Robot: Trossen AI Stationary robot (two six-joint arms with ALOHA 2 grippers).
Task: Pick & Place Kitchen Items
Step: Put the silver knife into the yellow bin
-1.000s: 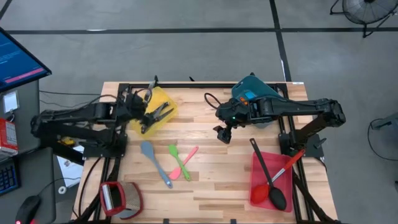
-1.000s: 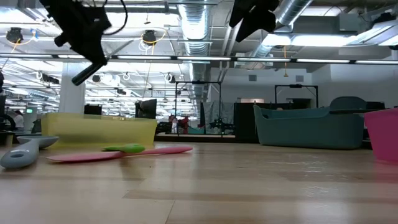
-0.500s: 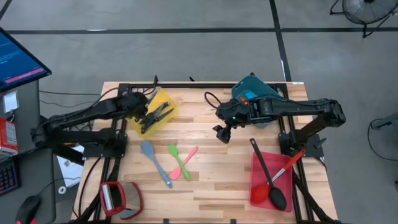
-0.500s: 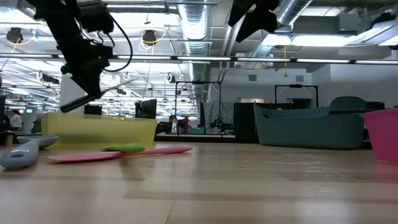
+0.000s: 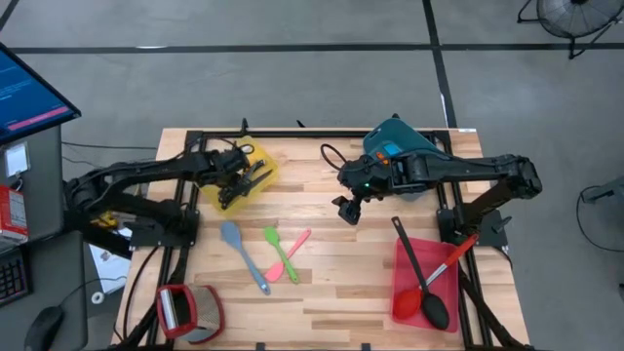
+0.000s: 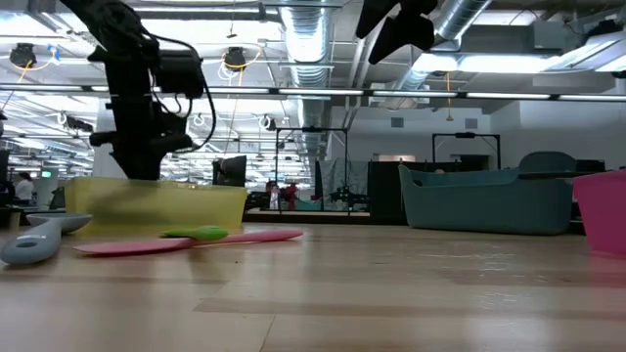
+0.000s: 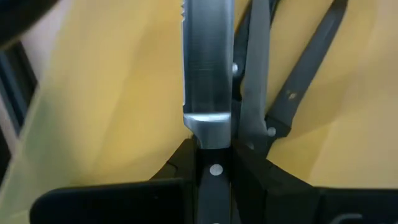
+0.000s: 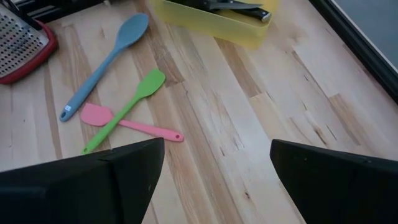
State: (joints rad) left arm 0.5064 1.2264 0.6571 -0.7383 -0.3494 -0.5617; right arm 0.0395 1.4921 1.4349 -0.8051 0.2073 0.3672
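One knife (image 7: 208, 74) inside yellow bin (image 7: 106, 93) wall

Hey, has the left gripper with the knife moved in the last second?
Yes. The left gripper, shut on a black-handled steel knife, has come down from above the yellow plastic bin into it.

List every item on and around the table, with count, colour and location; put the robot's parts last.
Yellow bin: one, yellow, far left of table.
Knives: several, black-handled, in yellow bin.
Teal bin: one, teal, far middle-right, under right arm.
Red bin: one, red, near right corner.
Ladle: one, black, in red bin.
Red-handled tool: one, in red bin.
Spoon: one, grey-blue, left of centre.
Green spatula: one, crossing pink one.
Pink spatula: one, centre.
Grater: one, red-framed, near left corner.
Left gripper: over yellow bin, gripping a knife.
Right gripper: open, above table centre.
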